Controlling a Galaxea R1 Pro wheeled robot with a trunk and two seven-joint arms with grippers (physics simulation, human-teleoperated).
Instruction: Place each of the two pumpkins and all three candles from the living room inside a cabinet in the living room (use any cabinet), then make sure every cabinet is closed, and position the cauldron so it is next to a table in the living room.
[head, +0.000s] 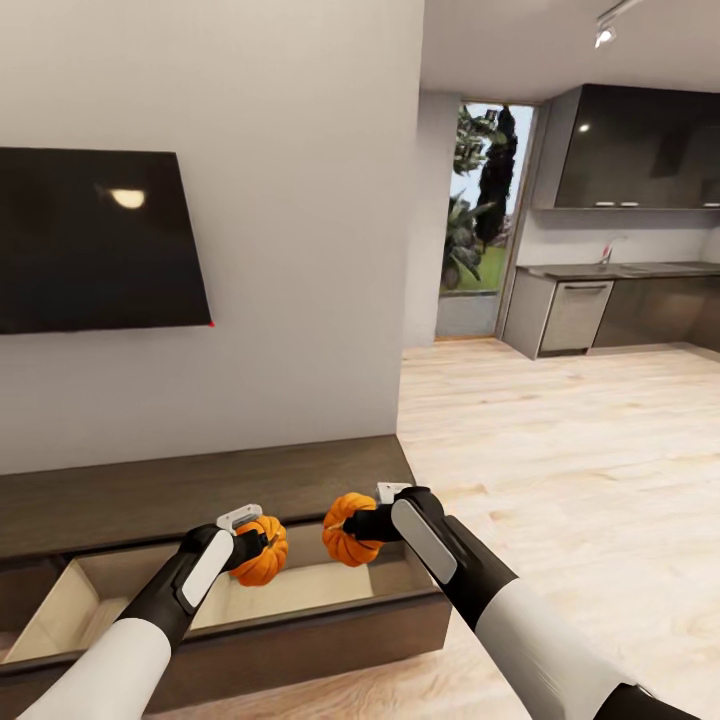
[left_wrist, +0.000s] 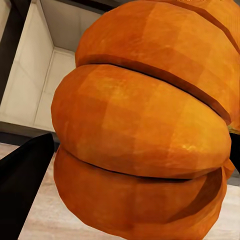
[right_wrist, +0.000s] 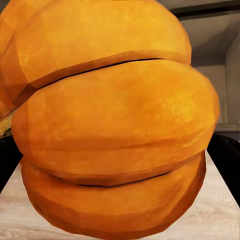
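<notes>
We face a living-room wall with a dark TV (head: 95, 240), a kitchen beyond. Below us the cabinet (head: 200, 490) has one drawer (head: 330, 590) pulled open. Nothing lies inside yet. Our left gripper (head: 250, 545) pinches one pumpkin (head: 262, 552), our right gripper (head: 362, 527) pinches the other pumpkin (head: 347, 530), both above the drawer. Candles, closing and cauldron remain.

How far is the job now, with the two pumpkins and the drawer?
Done: the cabinet drawer is open. In hand: the left hand holds one pumpkin and the right hand holds the other pumpkin, both above the drawer. Left: release them inside, candles, closing, the cauldron.
</notes>
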